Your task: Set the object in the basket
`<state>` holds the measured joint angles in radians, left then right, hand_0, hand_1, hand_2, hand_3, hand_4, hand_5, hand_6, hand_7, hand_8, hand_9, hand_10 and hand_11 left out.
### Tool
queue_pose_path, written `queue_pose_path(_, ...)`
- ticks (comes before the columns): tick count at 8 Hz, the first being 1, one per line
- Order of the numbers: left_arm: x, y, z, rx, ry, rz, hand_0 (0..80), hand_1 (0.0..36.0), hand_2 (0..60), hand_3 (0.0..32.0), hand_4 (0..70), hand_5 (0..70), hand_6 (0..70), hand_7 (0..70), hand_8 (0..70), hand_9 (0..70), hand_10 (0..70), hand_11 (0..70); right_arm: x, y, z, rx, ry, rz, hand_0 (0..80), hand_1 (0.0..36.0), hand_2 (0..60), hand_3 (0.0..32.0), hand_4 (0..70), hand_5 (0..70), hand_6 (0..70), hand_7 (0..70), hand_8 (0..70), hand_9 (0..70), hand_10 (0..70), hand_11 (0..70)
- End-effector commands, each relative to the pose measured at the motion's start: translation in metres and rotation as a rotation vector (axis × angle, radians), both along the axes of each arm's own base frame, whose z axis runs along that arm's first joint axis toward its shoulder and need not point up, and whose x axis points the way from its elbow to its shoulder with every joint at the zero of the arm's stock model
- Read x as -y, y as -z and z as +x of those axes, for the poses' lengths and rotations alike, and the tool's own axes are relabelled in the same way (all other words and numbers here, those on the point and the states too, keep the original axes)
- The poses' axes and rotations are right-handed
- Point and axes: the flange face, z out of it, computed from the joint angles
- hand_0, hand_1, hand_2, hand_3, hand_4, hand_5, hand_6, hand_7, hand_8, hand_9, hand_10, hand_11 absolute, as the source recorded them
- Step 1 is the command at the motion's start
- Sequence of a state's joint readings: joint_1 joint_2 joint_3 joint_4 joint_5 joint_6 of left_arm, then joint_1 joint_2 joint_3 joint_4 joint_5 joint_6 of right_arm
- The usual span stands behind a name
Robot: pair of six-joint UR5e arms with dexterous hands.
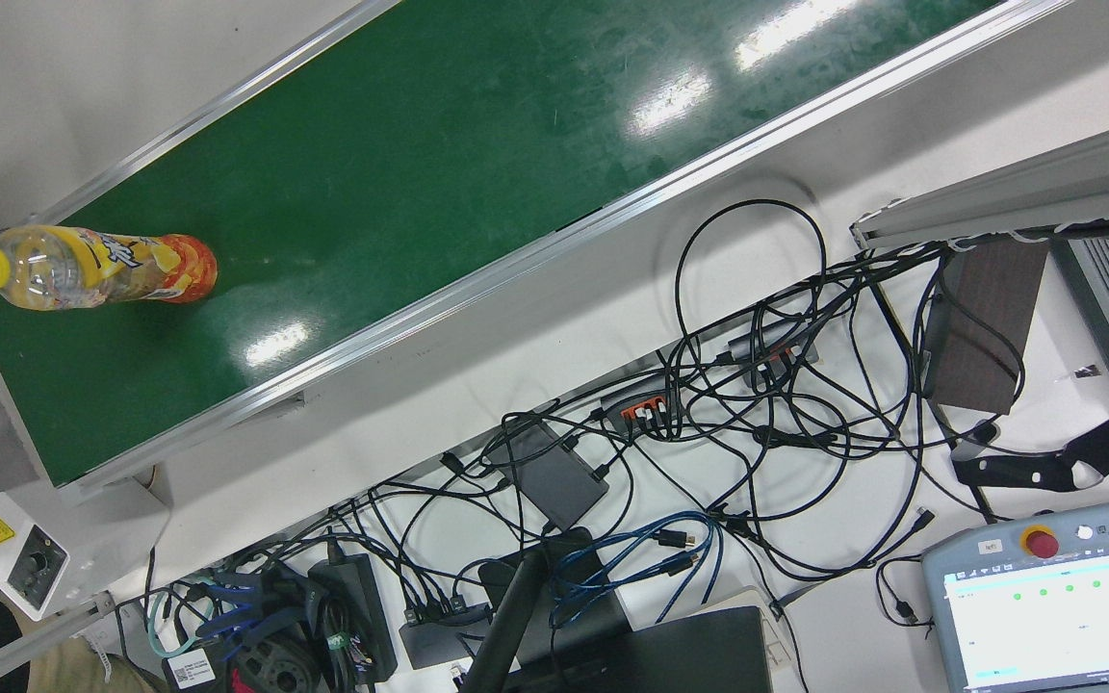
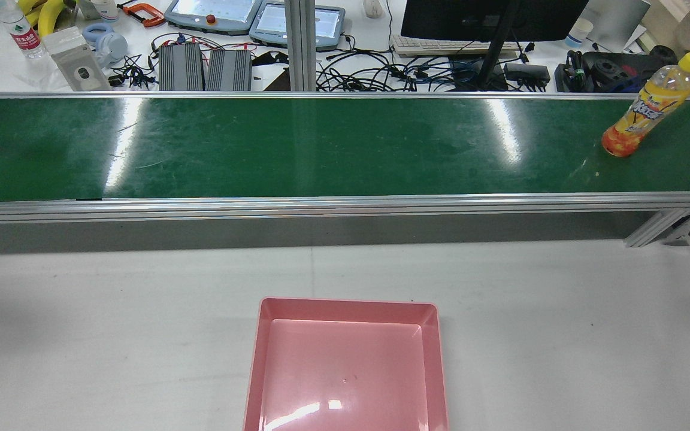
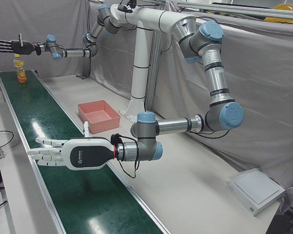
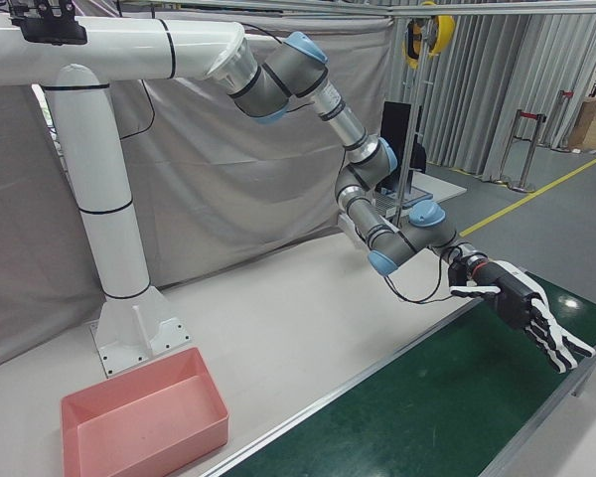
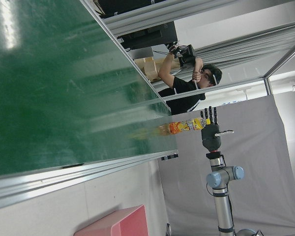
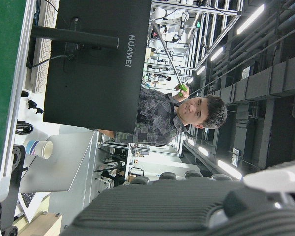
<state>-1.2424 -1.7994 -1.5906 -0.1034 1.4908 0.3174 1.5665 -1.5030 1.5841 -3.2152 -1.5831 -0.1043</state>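
Overhead, the front view shows a clear plastic drink bottle with a yellow cap and orange-yellow label (image 1: 83, 268) at the far left end of a long green conveyor belt (image 1: 477, 164). No hand appears.

From the rear view, the bottle (image 2: 650, 111) stands upright near the belt's (image 2: 321, 143) right end. A shallow pink plastic basket (image 2: 345, 310) sits empty on the white bench (image 2: 141, 299), on the near side of the belt, well apart from the bottle.

From the left-front view, the right hand (image 3: 12, 46) hovers open above the bottle (image 3: 20, 68) with fingers spread flat, not touching it. The left hand (image 3: 63, 153) is open too, fingers outstretched over the belt's (image 3: 49, 126) near stretch, well apart from the bottle. The basket (image 3: 98, 117) lies beside the belt, between the two hands.

From the right-front view, the left hand (image 4: 521, 313) is open over the belt (image 4: 427, 417), holding nothing.

From the left hand view, turned sideways, the bottle (image 5: 184, 127) stands far down the belt (image 5: 64, 83) just below the spread right hand (image 5: 211, 129).
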Motion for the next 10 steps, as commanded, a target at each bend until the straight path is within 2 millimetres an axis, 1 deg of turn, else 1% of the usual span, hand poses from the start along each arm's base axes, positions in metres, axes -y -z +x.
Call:
queue_pose_path(1, -0.0039, -0.0081, 0.0025, 0.018, -0.006, -0.051, 51.4, 8.4, 0.0, 0.0, 16.8, 14.1, 0.0, 0.0, 5.5, 8.8, 6.2, 10.2, -0.0002, -0.0006, -0.0001, 0.000, 0.000, -0.001, 0.0, 0.0, 0.0, 0.0, 0.0, 0.0, 0.0, 0.0, 0.0, 0.0, 0.0, 0.0)
queue_pose_path(2, -0.0028, -0.0068, -0.0010, 0.018, 0.000, -0.047, 50.8, 8.3, 0.0, 0.0, 17.0, 13.1, 0.0, 0.0, 5.4, 9.3, 6.9, 11.3, -0.0001, 0.0001, -0.0001, 0.000, 0.000, 0.000, 0.0, 0.0, 0.0, 0.0, 0.0, 0.0, 0.0, 0.0, 0.0, 0.0, 0.0, 0.0)
queue_pose_path(3, -0.0025, -0.0067, 0.0018, 0.015, -0.003, -0.041, 50.3, 9.3, 0.0, 0.0, 16.2, 11.4, 0.0, 0.0, 4.9, 8.7, 8.1, 13.0, -0.0001, 0.0001, -0.0001, 0.000, 0.000, 0.000, 0.0, 0.0, 0.0, 0.0, 0.0, 0.0, 0.0, 0.0, 0.0, 0.0, 0.0, 0.0)
queue_pose_path(4, -0.0022, -0.0061, 0.0049, 0.012, -0.007, -0.032, 51.2, 12.4, 0.0, 0.0, 15.3, 10.0, 0.0, 0.0, 3.6, 6.8, 8.7, 14.1, 0.0007, 0.0009, -0.0002, 0.000, 0.000, 0.002, 0.0, 0.0, 0.0, 0.0, 0.0, 0.0, 0.0, 0.0, 0.0, 0.0, 0.0, 0.0)
queue_pose_path(6, -0.0015, -0.0065, 0.0012, 0.012, -0.001, -0.031, 49.0, 7.6, 0.0, 0.0, 14.9, 8.8, 0.0, 0.0, 4.5, 8.0, 8.3, 13.2, -0.0001, -0.0006, -0.0001, 0.000, 0.000, -0.001, 0.0, 0.0, 0.0, 0.0, 0.0, 0.0, 0.0, 0.0, 0.0, 0.0, 0.0, 0.0)
queue_pose_path(7, -0.0015, -0.0055, 0.0012, 0.012, -0.001, -0.028, 48.9, 8.2, 0.0, 0.0, 15.0, 8.1, 0.0, 0.0, 4.2, 7.7, 8.4, 13.3, -0.0001, 0.0001, -0.0001, 0.000, 0.000, 0.000, 0.0, 0.0, 0.0, 0.0, 0.0, 0.0, 0.0, 0.0, 0.0, 0.0, 0.0, 0.0)
queue_pose_path(8, -0.0015, -0.0059, 0.0041, 0.012, -0.005, -0.026, 48.8, 7.2, 0.0, 0.0, 14.3, 7.8, 0.0, 0.0, 3.8, 6.9, 7.9, 12.5, -0.0001, 0.0001, -0.0001, 0.000, 0.000, 0.000, 0.0, 0.0, 0.0, 0.0, 0.0, 0.0, 0.0, 0.0, 0.0, 0.0, 0.0, 0.0)
queue_pose_path(9, -0.0013, -0.0057, 0.0023, 0.011, -0.002, -0.025, 48.8, 6.7, 0.0, 0.0, 14.5, 7.9, 0.0, 0.0, 3.6, 6.7, 7.7, 12.2, -0.0001, 0.0001, -0.0001, 0.000, 0.000, 0.000, 0.0, 0.0, 0.0, 0.0, 0.0, 0.0, 0.0, 0.0, 0.0, 0.0, 0.0, 0.0)
queue_pose_path(10, -0.0008, -0.0042, 0.0015, 0.009, -0.001, -0.018, 48.8, 7.3, 0.0, 0.0, 14.9, 9.3, 0.0, 0.0, 4.1, 7.7, 8.0, 12.6, 0.0007, 0.0009, -0.0002, 0.000, 0.000, 0.002, 0.0, 0.0, 0.0, 0.0, 0.0, 0.0, 0.0, 0.0, 0.0, 0.0, 0.0, 0.0)
